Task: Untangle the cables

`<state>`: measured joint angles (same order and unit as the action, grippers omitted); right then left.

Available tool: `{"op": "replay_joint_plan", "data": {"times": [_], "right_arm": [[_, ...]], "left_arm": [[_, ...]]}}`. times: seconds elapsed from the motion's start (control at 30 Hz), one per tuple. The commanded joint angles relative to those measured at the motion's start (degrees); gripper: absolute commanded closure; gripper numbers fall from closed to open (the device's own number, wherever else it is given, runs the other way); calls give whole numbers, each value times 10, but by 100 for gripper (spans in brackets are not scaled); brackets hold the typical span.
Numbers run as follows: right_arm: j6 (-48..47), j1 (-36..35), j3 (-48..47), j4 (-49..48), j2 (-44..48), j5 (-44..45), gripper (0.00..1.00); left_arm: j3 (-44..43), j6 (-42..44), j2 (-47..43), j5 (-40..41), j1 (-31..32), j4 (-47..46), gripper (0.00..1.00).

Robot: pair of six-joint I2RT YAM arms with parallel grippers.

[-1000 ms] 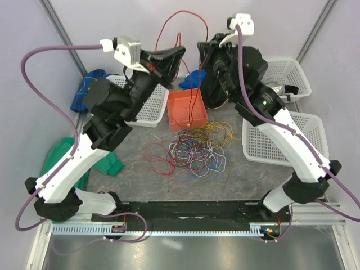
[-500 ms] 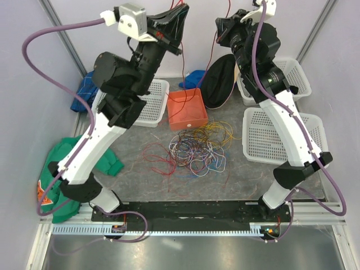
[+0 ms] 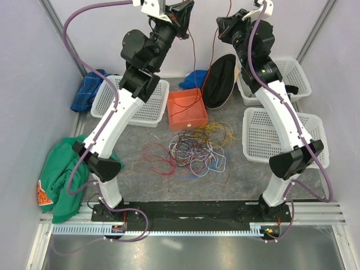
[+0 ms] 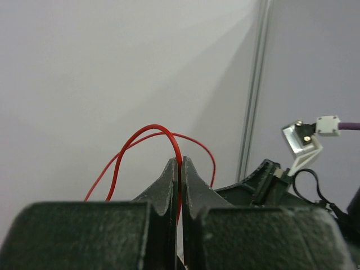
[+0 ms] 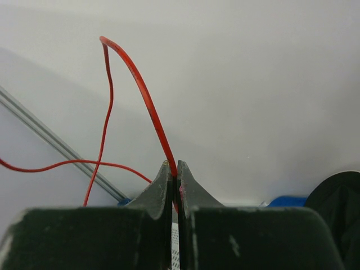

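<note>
A tangled pile of thin cables [image 3: 198,146], red, orange, yellow, blue, purple, white and black, lies on the grey table in front of the orange box. My left gripper [image 3: 185,12] is raised high at the back and shut on a red cable [image 4: 169,138], which loops above its fingertips. My right gripper [image 3: 224,23] is also raised high and shut on the red cable [image 5: 140,90]. Red strands [image 3: 194,56] hang from both grippers down toward the orange box.
An orange box [image 3: 187,108] stands behind the pile. White baskets stand at the left [image 3: 147,107], at the right [image 3: 281,135] and at the back right [image 3: 292,73]. A black cloth [image 3: 219,81], blue cloths [image 3: 87,90] and a green cloth [image 3: 64,169] lie around.
Both arms have moved almost level over the second, carrying the red cable high toward the back wall; the pile on the table has not shifted.
</note>
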<state>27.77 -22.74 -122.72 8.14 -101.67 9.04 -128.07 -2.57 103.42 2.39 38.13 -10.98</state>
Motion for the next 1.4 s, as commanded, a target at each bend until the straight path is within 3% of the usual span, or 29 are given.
{"op": "replay_joint_plan", "data": {"times": [0.0, 0.27, 0.37, 0.57, 0.67, 0.97, 1.37], "right_arm": [[32, 16, 19, -59, -25, -31, 100], [36, 22, 120, -126, -36, -41, 100], [54, 21, 184, -165, -37, -59, 100], [88, 18, 301, -229, -43, -89, 100], [88, 13, 344, -254, -46, -106, 100], [90, 2, 401, -288, -69, -118, 100], [75, -2, 389, -336, -135, -99, 100]], "left_arm": [[11, -83, 18, -35, -39, -48, 98], [84, -117, 40, -53, -69, -84, 98], [159, -132, 21, -49, -70, -111, 98], [396, -169, -36, -7, -71, -187, 98], [451, -172, -62, 29, -71, -191, 98], [514, -134, -157, 86, -71, -145, 98], [474, -161, -237, 31, -71, 40, 98]]}}
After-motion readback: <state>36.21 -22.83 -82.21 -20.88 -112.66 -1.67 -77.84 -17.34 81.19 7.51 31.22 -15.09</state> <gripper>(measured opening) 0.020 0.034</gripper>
